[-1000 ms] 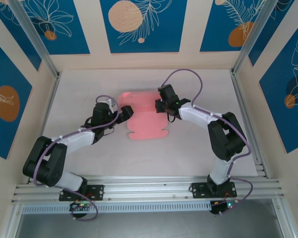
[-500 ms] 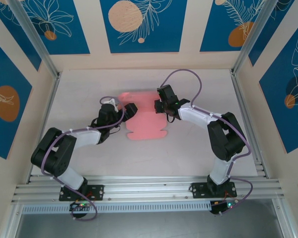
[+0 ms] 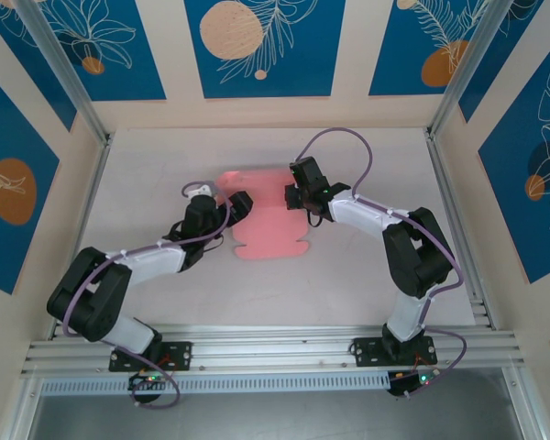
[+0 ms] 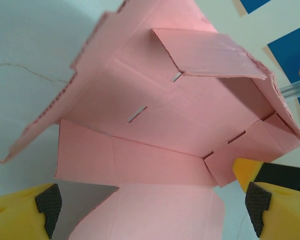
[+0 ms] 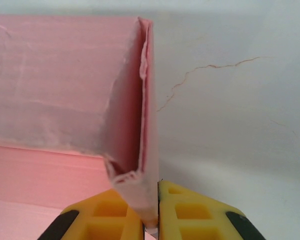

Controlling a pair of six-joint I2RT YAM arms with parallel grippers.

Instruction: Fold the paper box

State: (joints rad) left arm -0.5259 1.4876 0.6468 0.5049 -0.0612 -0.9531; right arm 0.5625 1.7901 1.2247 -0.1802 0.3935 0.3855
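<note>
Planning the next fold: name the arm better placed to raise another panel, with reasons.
Left, probably. The left end effector is open, with a low panel of the paper box lying between its jaws. The right end effector is shut on a raised flap, so it is busy.

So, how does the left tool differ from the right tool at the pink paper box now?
The left tool stands wide open and grips nothing; the right tool is shut on a raised edge of the paper box. In the top view, the left tool is at the box's left side and the right tool at its right side. Both are yellow and work at the same pink card.
</note>
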